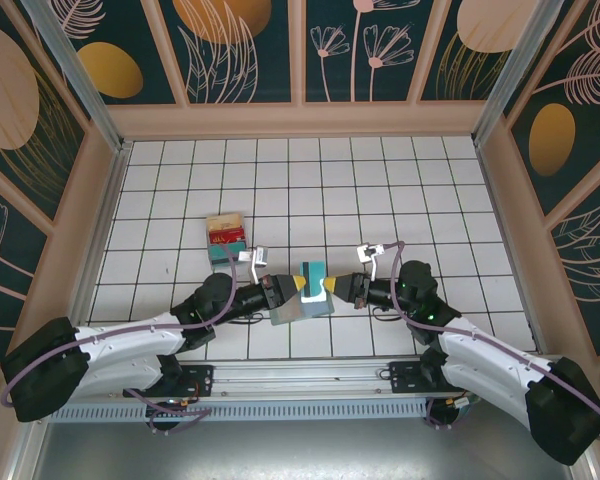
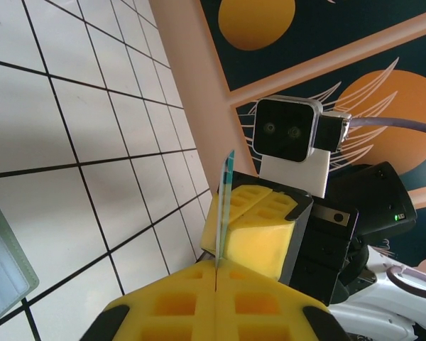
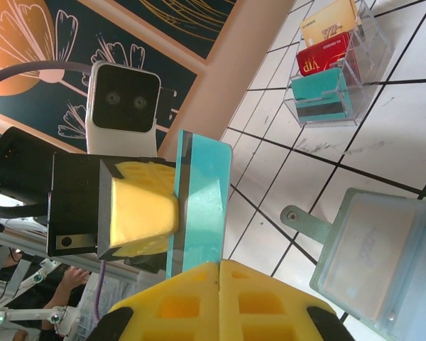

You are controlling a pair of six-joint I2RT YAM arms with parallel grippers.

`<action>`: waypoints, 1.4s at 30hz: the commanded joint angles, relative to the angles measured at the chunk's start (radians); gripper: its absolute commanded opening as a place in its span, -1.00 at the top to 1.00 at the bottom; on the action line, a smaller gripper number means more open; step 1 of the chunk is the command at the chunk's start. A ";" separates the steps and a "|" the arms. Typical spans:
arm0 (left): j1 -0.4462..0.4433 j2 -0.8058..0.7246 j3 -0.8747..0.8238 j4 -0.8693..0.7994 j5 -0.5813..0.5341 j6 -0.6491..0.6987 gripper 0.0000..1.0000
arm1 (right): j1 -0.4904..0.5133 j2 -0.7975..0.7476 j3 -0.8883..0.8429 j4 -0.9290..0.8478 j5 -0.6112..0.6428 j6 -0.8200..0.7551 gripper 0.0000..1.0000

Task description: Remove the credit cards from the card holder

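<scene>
Looks like mid-handoff to me. The teal card (image 3: 201, 206) is out of the card holder (image 3: 373, 259) and up in the air over the middle of the table (image 1: 440, 200), lying roughly flat, with both arms hanging onto it at once.

Left gripper (image 2: 215, 280): jaws pressed together on the card's edge, yellow pads flat against both faces. Right gripper (image 3: 219, 284): same deal from the opposite side, jaws closed tight on the card. The two sets of pads sit right next to each other on it, coming in from 9 and 3 o'clock in the overhead view.

The card holder lies open on the table just at 6 o'clock from the held card, nobody touching it. I can't tell whether more cards are tucked in its pockets. At about 10 o'clock from the holder there's a clear card stand (image 3: 334, 71) with tan, red and teal cards in it.

My guess for the next move: one side has to let go before anyone pulls away, or the card gets bent or yanked loose. The stand is on the left arm's side, so probably the right one lets go.
</scene>
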 commanded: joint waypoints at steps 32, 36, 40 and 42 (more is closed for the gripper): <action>0.001 -0.075 0.541 -1.338 -0.733 0.840 1.00 | 0.086 -0.124 0.004 -0.269 0.495 -0.257 -0.97; 0.002 -0.041 0.551 -1.342 -0.786 0.953 1.00 | 0.105 -0.130 0.005 -0.311 0.543 -0.236 -0.98; 0.053 -0.007 0.600 -1.354 -0.695 1.008 1.00 | 0.110 -0.159 0.006 -0.345 0.574 -0.226 -0.98; 0.054 0.023 0.637 -1.365 -0.689 1.053 1.00 | 0.110 -0.175 0.004 -0.350 0.581 -0.223 -0.98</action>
